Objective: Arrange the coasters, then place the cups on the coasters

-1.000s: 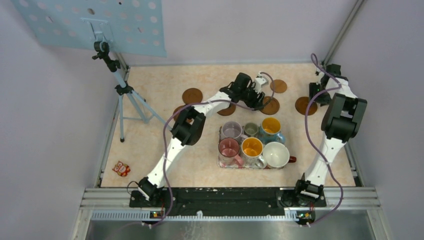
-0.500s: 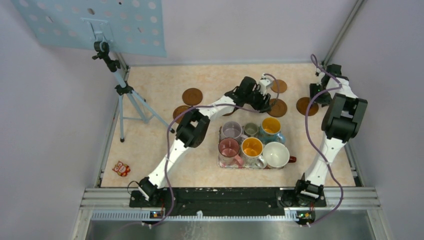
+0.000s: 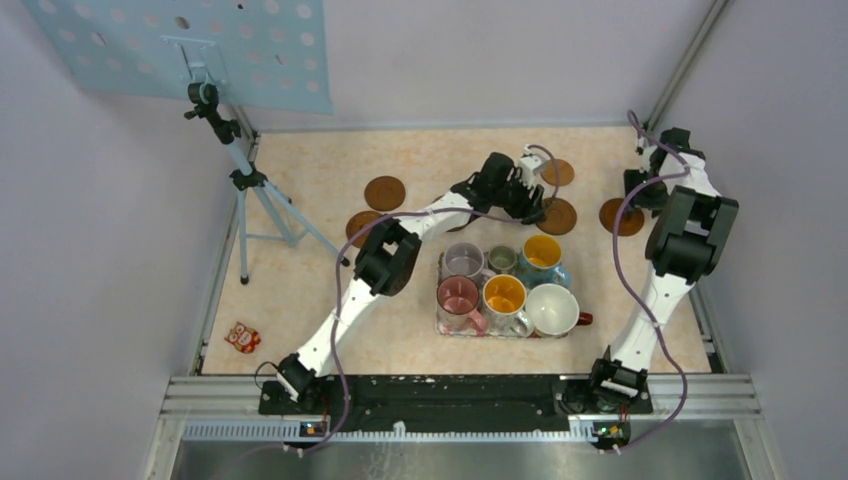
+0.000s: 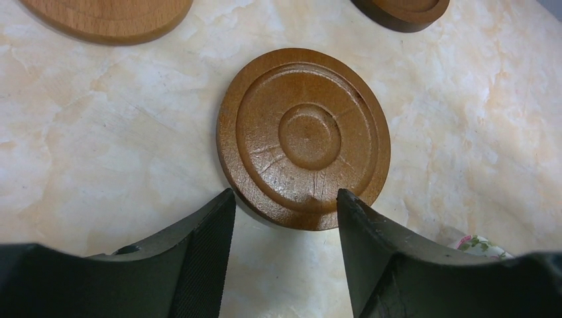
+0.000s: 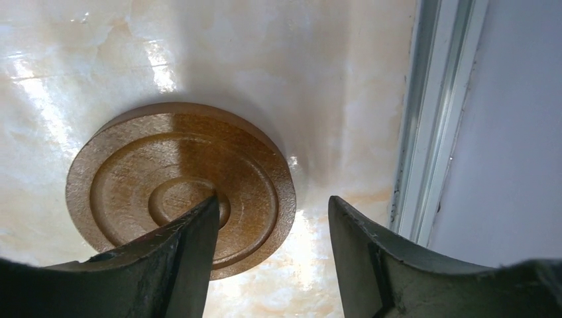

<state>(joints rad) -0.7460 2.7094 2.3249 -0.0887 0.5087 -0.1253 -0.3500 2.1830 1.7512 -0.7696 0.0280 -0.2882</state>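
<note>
Several brown coasters lie on the marble table. My left gripper (image 4: 285, 199) is open, and one coaster (image 4: 303, 137) lies flat just ahead of its tips, its near rim between them; from above this coaster (image 3: 557, 215) sits beside the left gripper (image 3: 528, 203). My right gripper (image 5: 272, 205) is open low over another coaster (image 5: 179, 185), whose right edge lies between the jaws. From above, that coaster (image 3: 622, 216) is by the right rail. Other coasters (image 3: 385, 191) (image 3: 557, 172) lie further back. The cups, among them pink (image 3: 459, 297) and wide white (image 3: 552, 309), stand together on the floral tray (image 3: 441, 326).
A tripod (image 3: 245, 185) holding a blue perforated board (image 3: 180, 45) stands at the back left. A small orange toy (image 3: 242, 337) lies at the front left. The metal frame rail (image 5: 431, 112) and the wall run close on the right of the right gripper. A coaster (image 3: 362, 225) is half hidden by the left arm.
Both grippers opened wider. The left gripper and its coaster shifted right, toward the far-right coaster. The right gripper's coaster slid slightly right, toward the rail.
</note>
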